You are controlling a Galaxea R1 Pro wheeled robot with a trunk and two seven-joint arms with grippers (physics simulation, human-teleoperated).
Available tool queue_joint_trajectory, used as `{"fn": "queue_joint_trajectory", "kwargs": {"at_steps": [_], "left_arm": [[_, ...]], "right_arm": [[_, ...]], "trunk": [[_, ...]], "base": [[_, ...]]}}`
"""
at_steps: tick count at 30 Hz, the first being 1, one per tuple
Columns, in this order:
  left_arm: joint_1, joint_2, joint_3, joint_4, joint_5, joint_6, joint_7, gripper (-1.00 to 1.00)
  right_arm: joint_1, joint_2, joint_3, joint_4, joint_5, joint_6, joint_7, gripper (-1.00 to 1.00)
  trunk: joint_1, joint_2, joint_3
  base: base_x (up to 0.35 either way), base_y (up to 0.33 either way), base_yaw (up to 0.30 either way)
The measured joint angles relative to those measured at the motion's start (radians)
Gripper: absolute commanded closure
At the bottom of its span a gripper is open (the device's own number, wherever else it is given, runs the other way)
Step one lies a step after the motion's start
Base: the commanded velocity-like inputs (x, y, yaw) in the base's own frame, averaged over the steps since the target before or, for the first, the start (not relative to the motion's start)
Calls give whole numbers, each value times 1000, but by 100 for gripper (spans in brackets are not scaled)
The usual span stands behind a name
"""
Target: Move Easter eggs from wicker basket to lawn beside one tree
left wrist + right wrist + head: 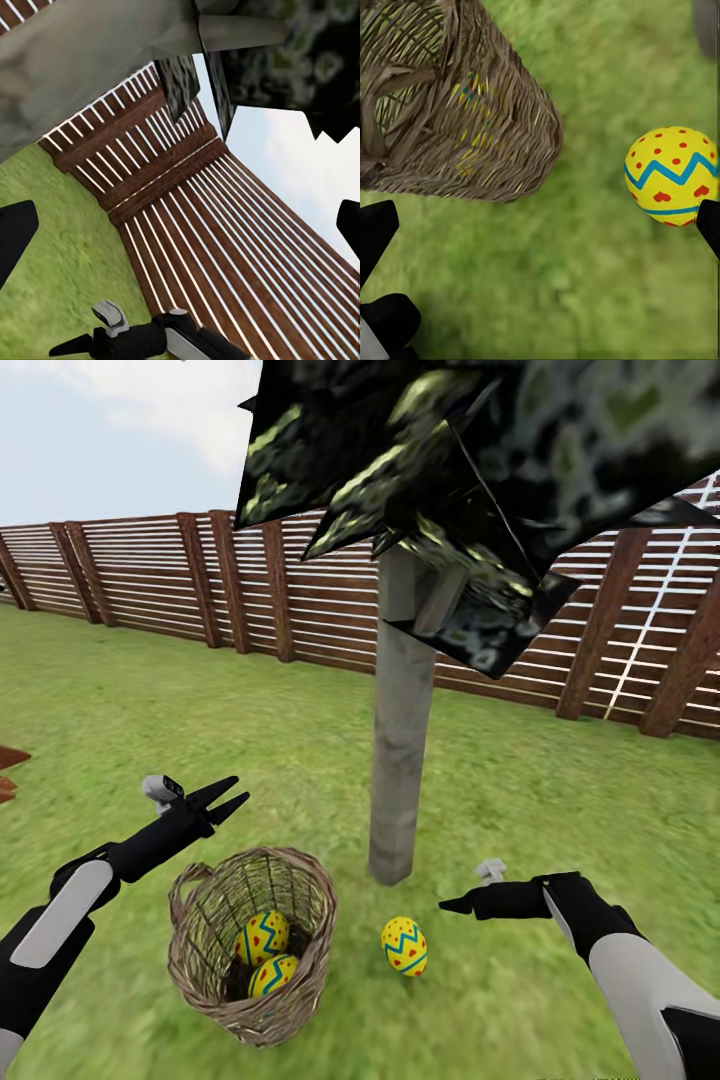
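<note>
One Easter egg [404, 945] lies on the lawn [560, 800] near the tree [400, 760], at its 6 o'clock; two eggs [266, 952] remain in the wicker basket [250, 945]. Both end effectors, left [228, 800] and right [452, 906], are released and empty, ready for the next egg.

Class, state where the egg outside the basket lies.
In the head view, the egg lies on the lawn between wicker basket and right hand, near the tree trunk.

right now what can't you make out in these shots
- Two Easter eggs in the wicker basket: head view shows their tops; the basket wall hides the rest.
- Right gripper: head view shows one dark tip, so the jaw gap is unclear; the right wrist view cuts its fingers at the edges.
- Tree: the crown runs off the head view's top edge.
- Basket in the right wrist view: cut off by the edge.
</note>
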Motion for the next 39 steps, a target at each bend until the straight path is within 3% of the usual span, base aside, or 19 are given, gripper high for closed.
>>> {"fn": "queue_joint_trajectory", "kwargs": {"at_steps": [7,11,16,19,28,39], "left_arm": [[-7,-3,-2,54,1,0,-3,-100],[-8,-4,-2,64,2,-6,-17,-100],[-8,-3,-2,85,-2,-10,-138,-100],[-8,-4,1,122,-2,-10,-175,-100],[-7,-4,2,142,-3,-11,-188,-100],[-8,-4,2,142,-2,-10,-188,-100]], "right_arm": [[0,1,0,2,-1,0,0,-100],[0,1,0,3,-1,0,0,-100],[0,2,0,5,-1,0,0,-100],[0,2,0,7,-1,0,-1,-100],[0,3,0,10,-1,0,-1,-100],[0,5,0,12,-1,0,-2,-100]], "trunk": [[-27,49,30],[-27,49,34],[-27,49,40],[-27,49,44],[-27,49,54],[-27,49,63]], "base": [[-87,94,-208],[-184,220,-216],[-64,56,-219],[-8,55,-220],[-1,80,-229],[0,291,-194]]}}
